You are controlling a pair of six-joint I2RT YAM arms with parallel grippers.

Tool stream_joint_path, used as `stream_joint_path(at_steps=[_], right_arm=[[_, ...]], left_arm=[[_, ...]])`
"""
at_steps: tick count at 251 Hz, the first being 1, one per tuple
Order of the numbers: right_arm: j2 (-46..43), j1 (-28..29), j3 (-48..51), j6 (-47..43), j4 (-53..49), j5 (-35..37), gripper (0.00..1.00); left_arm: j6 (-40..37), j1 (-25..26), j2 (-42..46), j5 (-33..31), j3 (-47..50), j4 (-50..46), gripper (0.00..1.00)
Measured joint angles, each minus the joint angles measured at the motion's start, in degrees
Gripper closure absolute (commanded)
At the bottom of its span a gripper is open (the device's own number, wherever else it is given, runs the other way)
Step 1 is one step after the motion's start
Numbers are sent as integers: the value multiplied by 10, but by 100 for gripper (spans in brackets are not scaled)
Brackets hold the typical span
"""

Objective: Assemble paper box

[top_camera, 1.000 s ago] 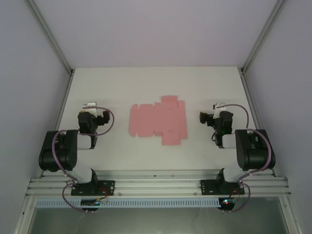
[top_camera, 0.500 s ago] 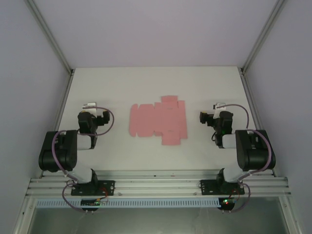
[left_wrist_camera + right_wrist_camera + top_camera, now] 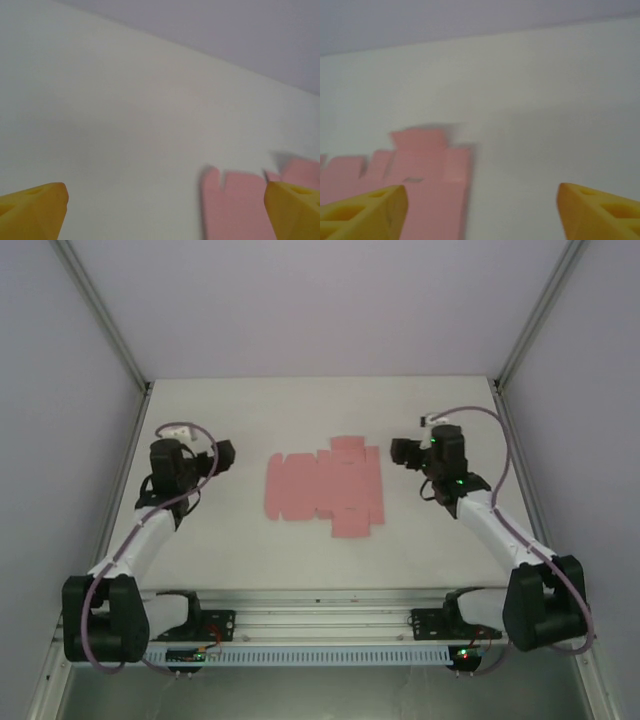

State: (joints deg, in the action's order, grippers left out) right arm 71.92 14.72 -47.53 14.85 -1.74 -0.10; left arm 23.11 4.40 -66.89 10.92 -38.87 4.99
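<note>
You see the paper box [image 3: 325, 488] lying flat mid-frame, with bare table [image 3: 300, 410] around every edge. The left gripper [image 3: 222, 454] sits to its left and the right gripper [image 3: 400, 452] near its right edge, both spread wide and apart from it.

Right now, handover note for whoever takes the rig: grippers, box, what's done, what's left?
Left gripper: open, empty, off the left edge of the paper box.
Right gripper: open, empty, near the sheet's right edge, not gripping it.
Paper box: flat die-cut sheet, lying mid-table between the two grippers, tabs unfolded.
Done: nothing folded yet.
Left: the whole assembly, meaning grasp the sheet, fold the panels and tuck the tabs.
</note>
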Motion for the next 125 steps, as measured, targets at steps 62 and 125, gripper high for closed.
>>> stream_joint_path(at_steps=[62, 125], right_arm=[[181, 94, -114, 63, -164, -68, 56], [292, 99, -152, 68, -223, -79, 62]], left_arm=[[38, 67, -148, 126, -89, -136, 1], [24, 77, -251, 190, -162, -200, 0]])
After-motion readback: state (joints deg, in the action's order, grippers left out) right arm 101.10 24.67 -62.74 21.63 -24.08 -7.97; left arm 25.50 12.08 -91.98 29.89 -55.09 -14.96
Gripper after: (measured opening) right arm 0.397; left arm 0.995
